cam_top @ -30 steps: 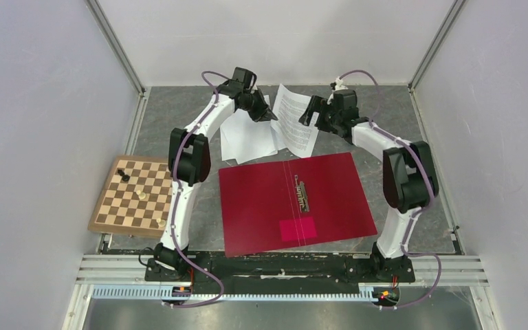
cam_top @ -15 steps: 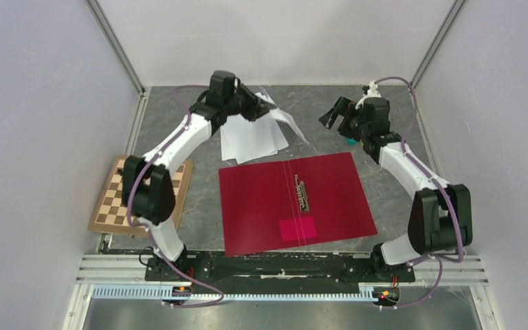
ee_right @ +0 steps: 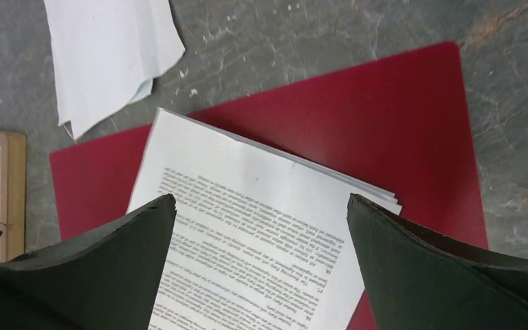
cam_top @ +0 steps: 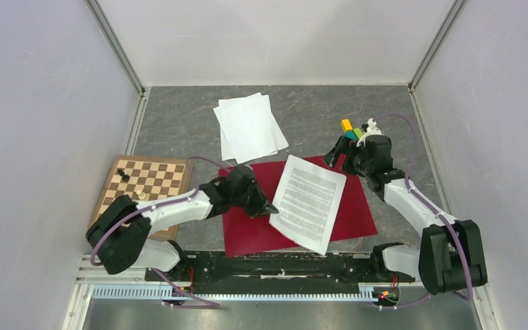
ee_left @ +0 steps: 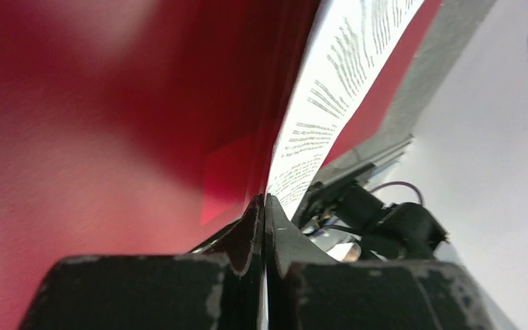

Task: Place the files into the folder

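Note:
The crimson folder (cam_top: 356, 206) lies open on the table's near middle. A stack of printed sheets (cam_top: 308, 203) lies slanted across its right half, the near corner hanging over the folder's front edge. My left gripper (cam_top: 268, 208) is shut on the stack's left edge; the left wrist view shows the jaws (ee_left: 265, 203) pinching the paper (ee_left: 344, 75) just above the red folder (ee_left: 110, 103). My right gripper (cam_top: 335, 157) is open and empty above the folder's far right corner, looking down on the printed sheets (ee_right: 261, 234) and the folder (ee_right: 399, 117). The folder's clip is hidden and its pink square shows only in part.
Blank white sheets (cam_top: 247, 127) lie at the back centre and show in the right wrist view (ee_right: 103, 62). A wooden chessboard (cam_top: 141, 196) with a few pieces sits at the left. Coloured blocks (cam_top: 349, 128) stand behind the right gripper. Walls enclose three sides.
My left arm swung from the back pile toward the near side, carrying the printed sheets onto the folder. My right arm drew back right and nearer, uncovering the coloured blocks.

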